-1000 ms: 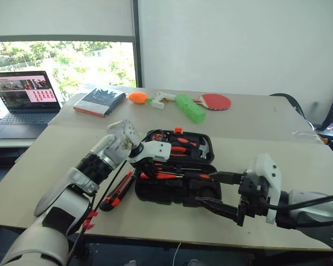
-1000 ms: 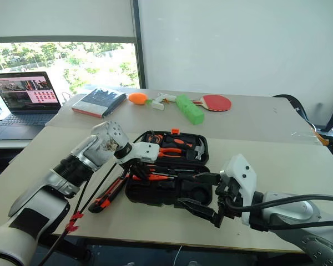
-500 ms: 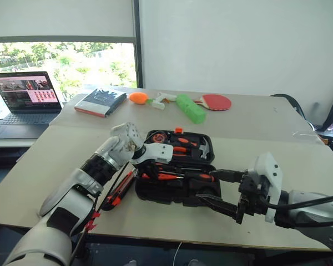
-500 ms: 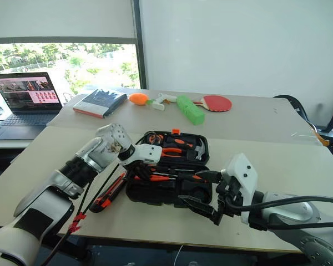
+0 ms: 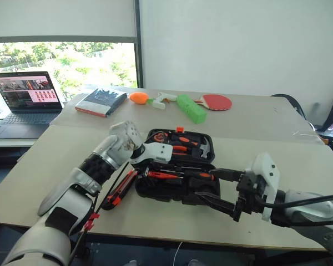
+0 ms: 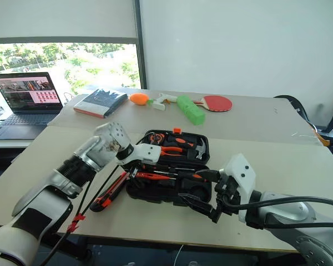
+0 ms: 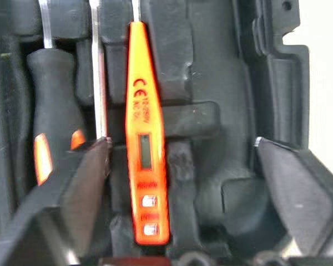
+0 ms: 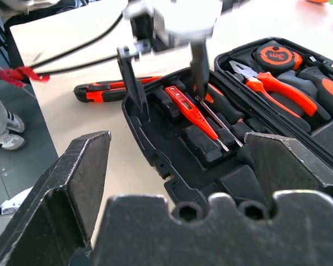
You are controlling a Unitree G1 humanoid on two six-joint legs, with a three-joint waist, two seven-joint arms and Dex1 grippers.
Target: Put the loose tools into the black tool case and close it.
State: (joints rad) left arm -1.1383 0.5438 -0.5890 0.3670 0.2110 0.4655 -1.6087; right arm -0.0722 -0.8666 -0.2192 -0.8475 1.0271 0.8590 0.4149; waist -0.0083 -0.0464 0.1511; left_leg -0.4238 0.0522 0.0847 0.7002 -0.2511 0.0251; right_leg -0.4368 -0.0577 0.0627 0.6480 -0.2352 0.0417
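Now orange tester [image 7: 145, 145] inside black tool case [image 5: 202, 191]

1. The left arm [image 5: 80, 180] has pale grey shells, a ribbed black forearm band and a rounded silver wrist joint.
2. A black cable with red clips [image 5: 90, 221] runs alongside it.
3. The left gripper [image 5: 146, 170] has a white housing and two black fingers.
4. The right gripper [image 5: 219, 191] has a white block-shaped housing, black fingers and black cables.

A: The left pincer [image 5: 150, 170] covers part of the open black plastic tool case [image 5: 202, 191], hiding some near slots.

B: In the left wrist view, the black-and-orange-handled screwdriver [image 7: 53, 130] is cut off at the top edge.
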